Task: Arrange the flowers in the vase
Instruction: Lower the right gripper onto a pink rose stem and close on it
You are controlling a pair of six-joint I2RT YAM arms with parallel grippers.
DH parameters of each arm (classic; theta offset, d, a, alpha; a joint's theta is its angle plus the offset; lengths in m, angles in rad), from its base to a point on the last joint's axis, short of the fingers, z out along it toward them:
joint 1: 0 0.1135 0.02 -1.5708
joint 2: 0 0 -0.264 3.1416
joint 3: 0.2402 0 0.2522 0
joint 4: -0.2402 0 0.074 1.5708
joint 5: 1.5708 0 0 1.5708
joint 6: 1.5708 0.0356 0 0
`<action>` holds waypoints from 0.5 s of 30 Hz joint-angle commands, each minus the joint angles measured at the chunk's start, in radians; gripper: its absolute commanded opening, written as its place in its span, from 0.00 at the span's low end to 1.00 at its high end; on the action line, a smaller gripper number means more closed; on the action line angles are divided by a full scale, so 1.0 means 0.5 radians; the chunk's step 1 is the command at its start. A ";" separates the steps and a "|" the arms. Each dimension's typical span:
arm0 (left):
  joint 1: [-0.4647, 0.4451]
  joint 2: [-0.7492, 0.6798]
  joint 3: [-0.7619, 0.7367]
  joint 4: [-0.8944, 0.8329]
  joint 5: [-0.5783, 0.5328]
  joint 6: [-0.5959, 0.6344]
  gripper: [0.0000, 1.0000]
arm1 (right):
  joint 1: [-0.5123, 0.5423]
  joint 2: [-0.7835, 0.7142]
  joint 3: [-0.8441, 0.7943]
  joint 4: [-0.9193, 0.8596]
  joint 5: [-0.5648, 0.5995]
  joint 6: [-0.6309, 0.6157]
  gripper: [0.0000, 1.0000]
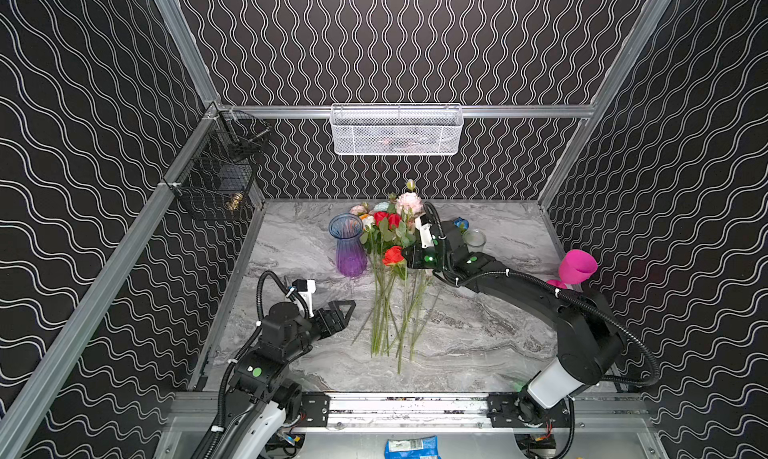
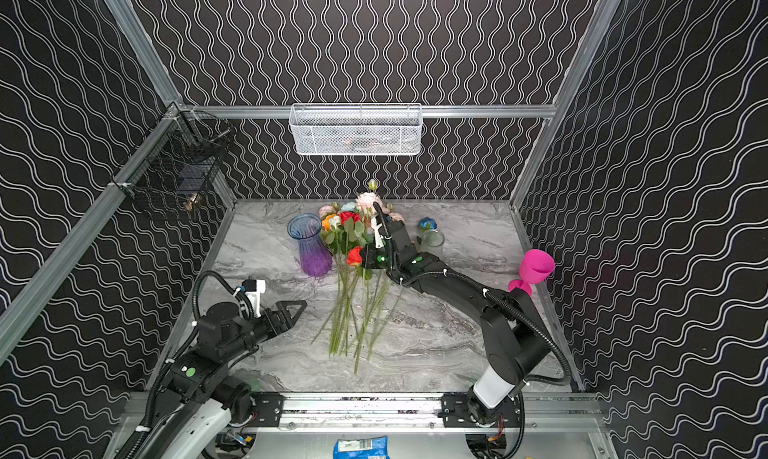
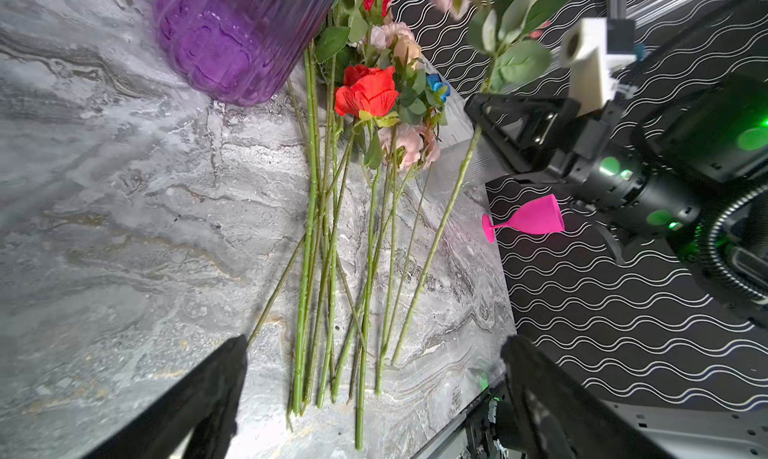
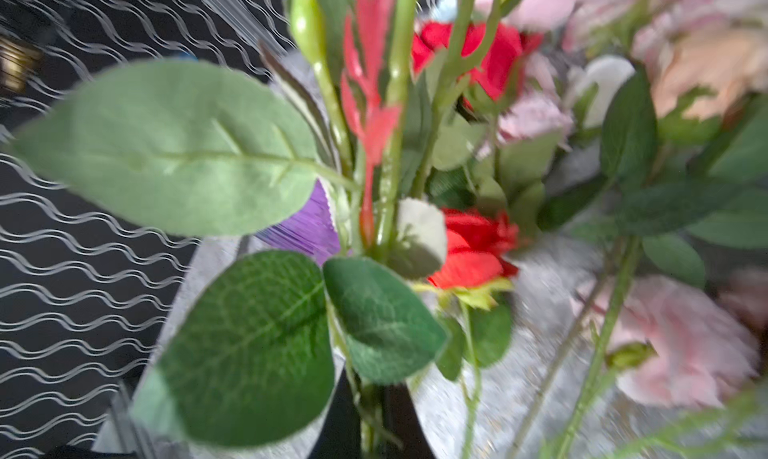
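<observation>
Packet (image 1: 411, 446): blue and white; lies at the very front, below the rail (image 1: 407, 407) that carries both arms.
Left gripper (image 1: 347, 309): jaws wide apart, holding nothing; hovers low over the table (image 1: 291, 245) at front left, pointing toward the stems; in the left wrist view (image 3: 374, 344) the stem ends show between its two fingers, apart from both.
Flowers (image 1: 384, 311): loose bundle flat on the table, in the middle; blooms toward the back wall, bare green stems fanned toward the front; red, orange, white, pale-blue and pink heads crowd just right of the vase; one red bloom (image 1: 392, 255) sits lower, beside the right gripper.
Vase (image 1: 348, 245): ribbed glass, blue at the rim fading to purple at the base; upright, just left of the blooms.
Right gripper (image 1: 409, 254): reaches in from the right over the bundle; jaws closed on the spray.
Spray (image 3: 440, 228): pink blooms and broad leaves above the jaws; held tilted, its top lifted off the bundle; whether its lower end touches the table I cannot tell.
Glass (image 1: 474, 240): frosted, upright behind the right arm; blue bloom (image 1: 461, 223) just behind it.
Goblet (image 1: 577, 267): pink; at the table's right edge.
Basket (image 1: 397, 130): white mesh; hung on the back wall.
Cage (image 1: 224, 174): black wire; hung at the left.
</observation>
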 commanded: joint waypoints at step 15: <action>-0.001 0.080 -0.047 0.119 0.035 -0.043 0.99 | 0.002 0.135 -0.097 0.074 -0.060 0.053 0.09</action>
